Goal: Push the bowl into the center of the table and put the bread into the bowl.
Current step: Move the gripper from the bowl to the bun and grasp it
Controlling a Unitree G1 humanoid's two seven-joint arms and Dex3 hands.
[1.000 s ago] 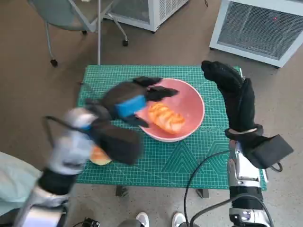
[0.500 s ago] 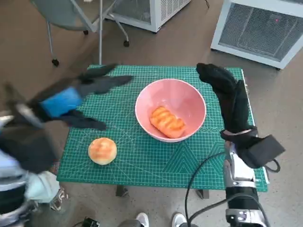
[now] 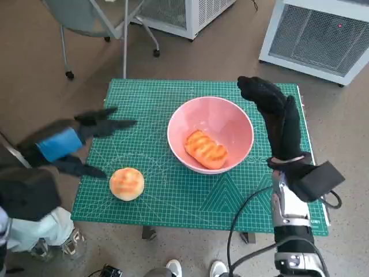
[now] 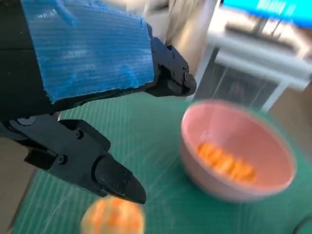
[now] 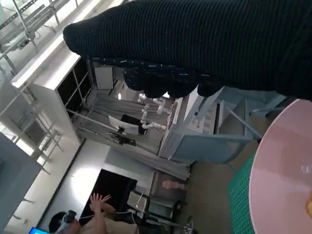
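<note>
Round bread (image 3: pixel 127 183) sits on table (image 3: pixel 173 98) w/ left hand (image 3: pixel 63 144) just beside it, fingers apart, empty. Bowl (image 3: pixel 210 134) approx. centre, long loaf inside. Right hand (image 3: pixel 271 104) by rim; fingers can't tell.

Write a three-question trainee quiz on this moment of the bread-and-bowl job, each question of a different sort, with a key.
1. True or false: the pink bowl already holds a long glazed bread.
2. Where does the round bun lie?
A. in the bowl
B. on the green mat, near its front left corner
C. in the left hand
3. Fill in: the gloved right hand is by the bowl's ____ rim and holds nothing.

Key
1. True.
2. B. The left hand hovers open beside the bun, fingers apart, without touching it.
3. Right. The head view cannot settle whether the glove touches the rim.
</note>
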